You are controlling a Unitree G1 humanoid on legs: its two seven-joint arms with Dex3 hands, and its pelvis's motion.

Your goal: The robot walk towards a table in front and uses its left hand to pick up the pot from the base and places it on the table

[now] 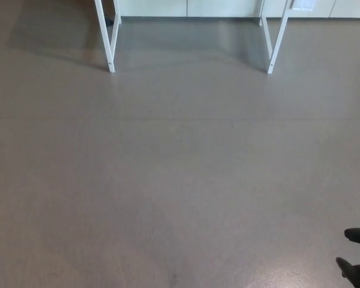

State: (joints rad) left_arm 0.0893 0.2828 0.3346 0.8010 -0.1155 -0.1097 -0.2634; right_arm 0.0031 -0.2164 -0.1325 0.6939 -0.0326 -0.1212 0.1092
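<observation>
Grey floor [180, 180], white table legs [110, 62] ahead

You'll find nothing readable here: neither the floor [180, 168] nor the white table legs [111, 42] carry lettering.

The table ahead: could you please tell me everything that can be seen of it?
Only the lower frame of the table shows, at the picture's top edge: thin white legs, metal by the look, in two slanted pairs that each meet at a foot. Both feet stand on the grey floor. Its top is out of view.
</observation>
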